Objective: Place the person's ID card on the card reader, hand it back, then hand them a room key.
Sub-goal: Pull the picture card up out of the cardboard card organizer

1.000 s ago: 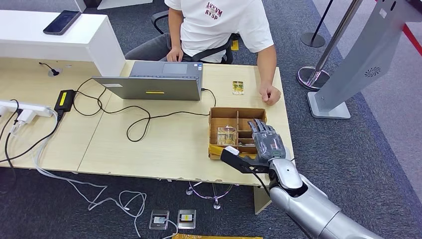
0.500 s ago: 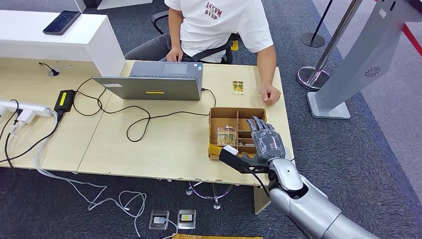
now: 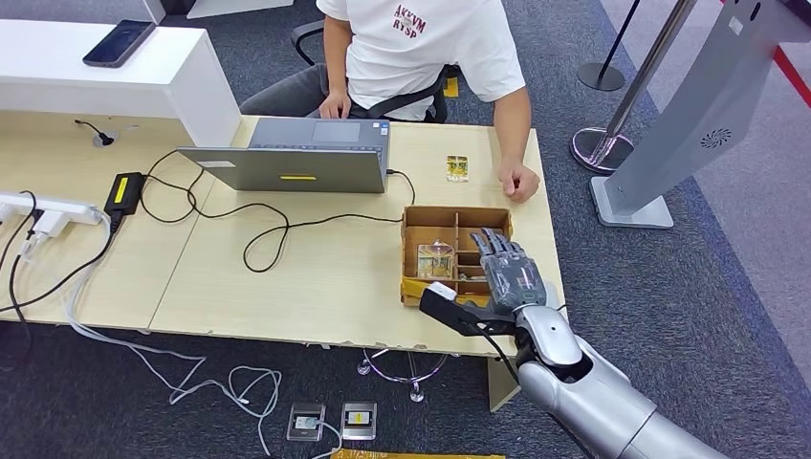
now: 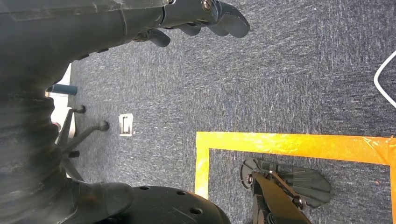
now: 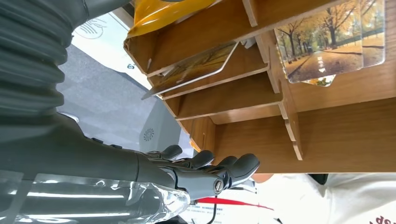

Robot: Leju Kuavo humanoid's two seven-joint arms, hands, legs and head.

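Hovering flat over the brown wooden box (image 3: 455, 251) near the desk's (image 3: 287, 277) right front corner, the shiny grey right hand (image 3: 513, 271) spreads empty fingers; glossy room keys (image 3: 436, 259) lie inside.

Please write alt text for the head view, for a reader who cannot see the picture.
The robot's right hand, fingers spread, hovers over a wooden box with compartments holding cards, at the near right of a desk. Across the desk a person in a white T-shirt sits behind an open laptop, with a small card lying near their fist.
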